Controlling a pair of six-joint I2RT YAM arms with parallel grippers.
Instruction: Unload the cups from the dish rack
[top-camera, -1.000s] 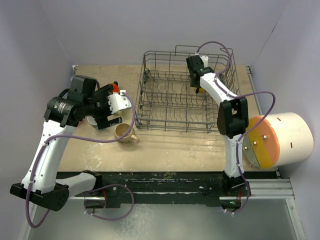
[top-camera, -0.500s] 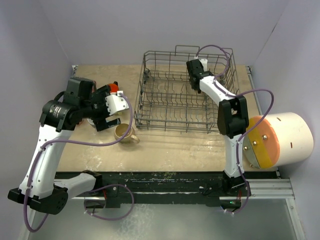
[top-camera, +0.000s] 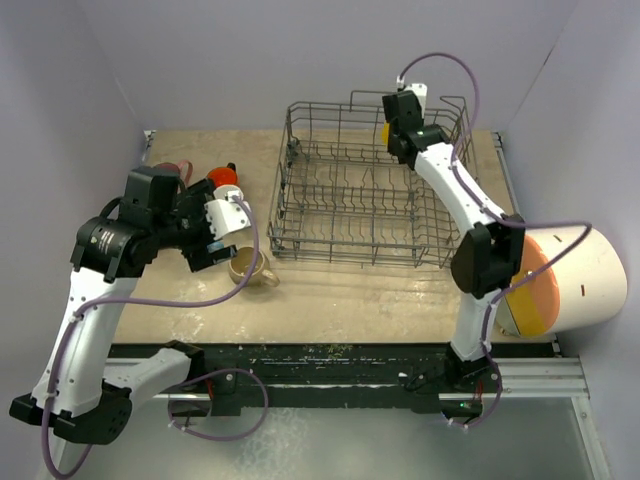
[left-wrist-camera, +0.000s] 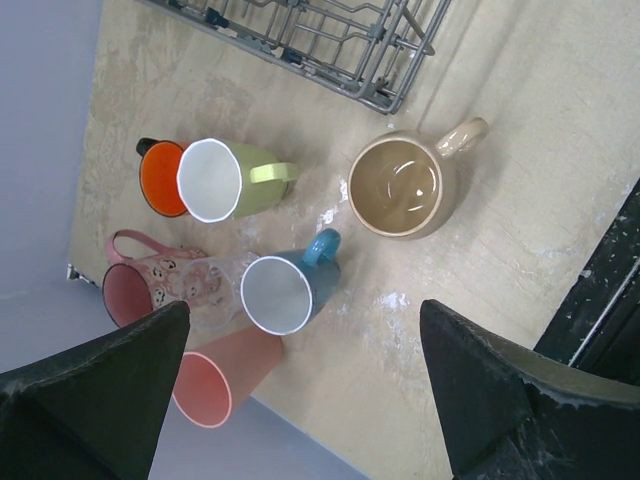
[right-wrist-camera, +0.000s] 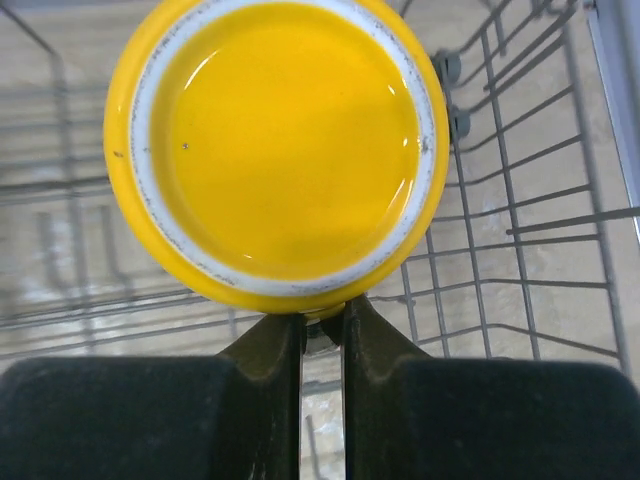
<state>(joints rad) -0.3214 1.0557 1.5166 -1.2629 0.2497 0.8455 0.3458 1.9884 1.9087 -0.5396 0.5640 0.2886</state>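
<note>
Glossy yellow cup (right-wrist-camera: 278, 150); pale, speckled ring

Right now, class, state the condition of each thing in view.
dish rack: standing upright.
yellow cup: gripped by its handle, held clear of the rack floor.
right gripper: shut on yellow cup.
left gripper: open, holding nothing.
beige mug: upright, empty.
blue mug: upright, empty.
yellow-green mug: upright, empty.
orange cup: upright.
pink mug: upright.
pink tumbler: upright.
</note>
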